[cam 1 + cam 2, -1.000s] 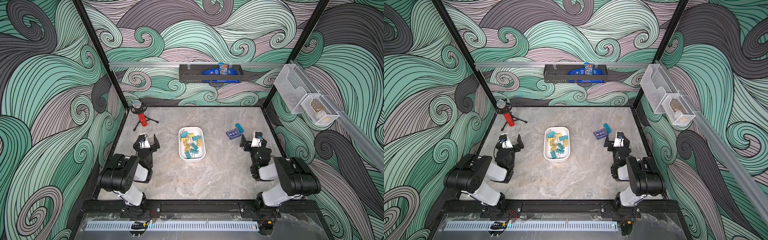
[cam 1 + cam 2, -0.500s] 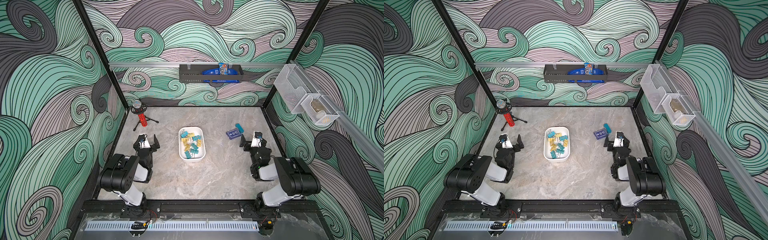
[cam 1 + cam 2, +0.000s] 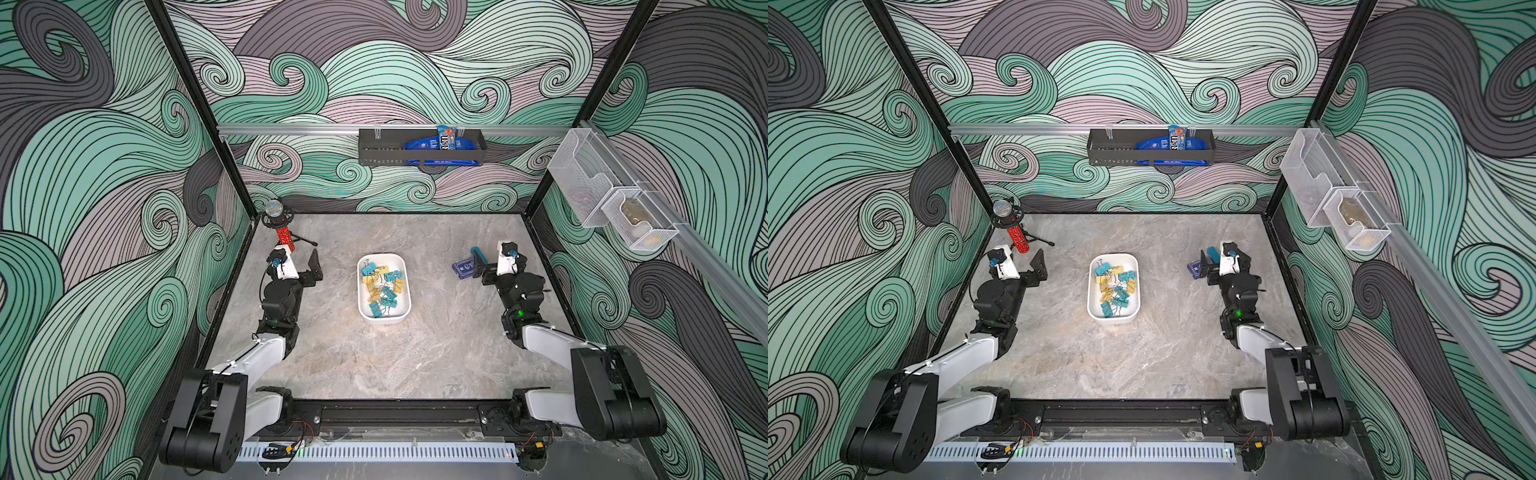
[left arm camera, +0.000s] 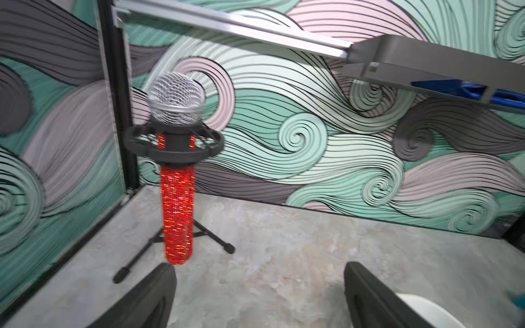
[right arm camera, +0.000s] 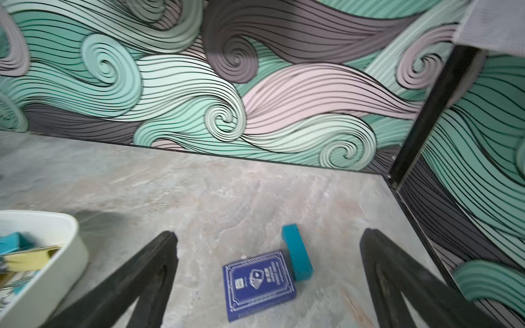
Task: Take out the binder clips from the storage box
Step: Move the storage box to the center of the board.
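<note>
A: Where are the binder clips (image 3: pixel 381 286) sitting?
B: All heaped in the storage box (image 3: pixel 384 319), in the middle of the worktop (image 3: pixel 374 365), between the 2 arms. I can see none outside it

A: And the hands?
B: The left hand (image 3: pixel 300 261) is off to the left of the box, jaws spread wide, empty. The right hand (image 3: pixel 493 261) is well off to the right, near the dark blue card box (image 5: pixel 260 284) and the teal block (image 5: pixel 297 252). It is also spread wide and holds nothing

A: How will the clips behave?
B: Light, stiff and springy, I'd judge. The painted bodies look smooth, so a pinch on a sloped face may slip. The wire handles cross one another in the heap, so lifting 1 could drag a neighbour

A: Best hold?
B: Probably across the flat sides of a body on top of the heap, or on an upstanding wire loop. The box looks light and may slide if nudged, so come straight down
</note>
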Tool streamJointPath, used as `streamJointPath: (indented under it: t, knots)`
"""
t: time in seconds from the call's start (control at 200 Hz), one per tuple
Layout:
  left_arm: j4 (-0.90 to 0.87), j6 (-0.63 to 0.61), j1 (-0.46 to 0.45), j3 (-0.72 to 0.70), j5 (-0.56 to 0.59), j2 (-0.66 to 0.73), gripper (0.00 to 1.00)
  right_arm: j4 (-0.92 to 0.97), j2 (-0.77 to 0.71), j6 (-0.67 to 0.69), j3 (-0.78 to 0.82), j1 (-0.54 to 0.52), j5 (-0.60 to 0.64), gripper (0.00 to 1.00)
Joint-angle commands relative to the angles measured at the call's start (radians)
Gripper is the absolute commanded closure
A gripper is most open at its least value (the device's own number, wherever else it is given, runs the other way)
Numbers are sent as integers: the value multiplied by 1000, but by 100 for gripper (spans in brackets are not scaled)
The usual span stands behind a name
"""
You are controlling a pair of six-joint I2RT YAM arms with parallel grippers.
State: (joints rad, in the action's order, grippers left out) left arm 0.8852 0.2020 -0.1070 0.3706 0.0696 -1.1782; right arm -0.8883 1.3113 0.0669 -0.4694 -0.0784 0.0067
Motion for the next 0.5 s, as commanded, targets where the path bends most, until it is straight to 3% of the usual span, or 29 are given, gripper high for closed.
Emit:
streamJointPath:
  t: [0.0, 0.175, 0.495]
  knots:
    - [-221, 131, -6, 37, -224, -33, 5, 300, 8, 35, -146, -69, -163, 2]
    - [-373, 188, -36, 64, -338, -63, 11, 465, 99, 65, -302, -175, -297, 4]
    - [-384, 228, -151, -9, -369, -67, 19, 648, 334, 175, -526, -350, -323, 9]
